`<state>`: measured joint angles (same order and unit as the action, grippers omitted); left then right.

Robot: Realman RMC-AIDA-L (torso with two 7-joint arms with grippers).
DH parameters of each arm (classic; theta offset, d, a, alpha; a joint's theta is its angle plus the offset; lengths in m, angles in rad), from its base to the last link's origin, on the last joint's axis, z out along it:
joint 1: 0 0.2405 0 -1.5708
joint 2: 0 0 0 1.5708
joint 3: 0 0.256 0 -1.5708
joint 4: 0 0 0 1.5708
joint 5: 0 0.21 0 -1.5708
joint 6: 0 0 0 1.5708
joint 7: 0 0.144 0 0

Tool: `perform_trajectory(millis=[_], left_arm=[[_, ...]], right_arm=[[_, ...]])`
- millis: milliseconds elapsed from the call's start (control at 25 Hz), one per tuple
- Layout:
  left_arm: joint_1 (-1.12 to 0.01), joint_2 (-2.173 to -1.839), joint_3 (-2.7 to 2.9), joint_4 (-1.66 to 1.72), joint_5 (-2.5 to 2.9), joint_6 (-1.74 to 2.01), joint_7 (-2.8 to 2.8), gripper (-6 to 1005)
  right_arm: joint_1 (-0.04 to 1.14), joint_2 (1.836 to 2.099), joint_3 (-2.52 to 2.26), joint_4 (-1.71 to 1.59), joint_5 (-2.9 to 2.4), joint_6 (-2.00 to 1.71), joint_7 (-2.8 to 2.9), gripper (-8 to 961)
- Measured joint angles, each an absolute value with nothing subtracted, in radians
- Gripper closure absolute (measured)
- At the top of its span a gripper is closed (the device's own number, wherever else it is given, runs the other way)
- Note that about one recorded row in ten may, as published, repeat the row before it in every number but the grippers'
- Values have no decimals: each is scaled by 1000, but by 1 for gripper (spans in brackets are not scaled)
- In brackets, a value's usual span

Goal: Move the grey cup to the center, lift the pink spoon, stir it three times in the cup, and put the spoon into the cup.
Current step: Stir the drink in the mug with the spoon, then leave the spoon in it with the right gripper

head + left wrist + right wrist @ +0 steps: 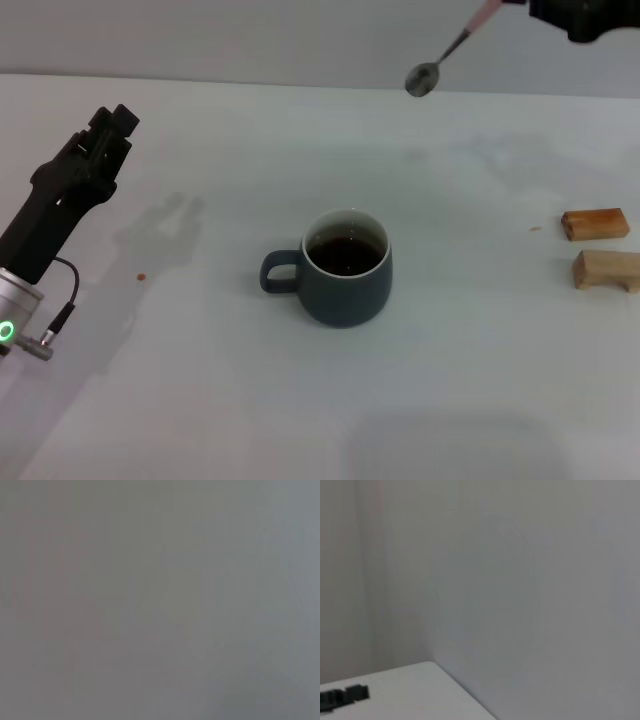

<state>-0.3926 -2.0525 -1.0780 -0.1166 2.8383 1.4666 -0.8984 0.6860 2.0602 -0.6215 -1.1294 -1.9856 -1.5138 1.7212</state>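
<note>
- Grey cup: stands upright near the middle of the white table, loop handle pointing left, dark brown liquid inside. Judged already at its centre station.
- Pink spoon: held aloft at far right, clear of the table. Metal bowl hangs lowest and leftmost; the pale pink handle rises up and to the right into the gripper. Long axis slanted, bowl end toward the cup side.
- Right gripper: at the far right top edge of the head view, only partly in frame. It grips the spoon by the handle end; the finger contact itself is cut off by the frame edge.
- Left gripper: at far left, raised off the table, well apart from the cup. Whether its fingers are open or closed cannot be told. Appears idle.
- Key relation: the cup mouth lies nearer and to the left of the spoon bowl, and below it. The right arm is the one carrying the spoon, so the coming move, as judged, is a travel near and leftward, then a descent of the bowl into the liquid.
- Two wooden blocks: at the right edge, one beyond the other, well apart from the cup.
- Wrist views: the left shows nothing distinct; the right shows a wall and a table corner.
</note>
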Motion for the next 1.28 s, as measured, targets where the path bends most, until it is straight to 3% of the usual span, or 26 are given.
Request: perform_trajectory(millis=[440,1280], left_arm=[[-381,-2052,-1070,-116,2842,1467,-897,684],[-359,-2057,-1049,-117,2842,1465,-894,684]], right_arm=[[789,2033,-703,-1183,-2100,-1629,1939,867],[847,2041,-852,-1111,-2118,-1658,1959,867]])
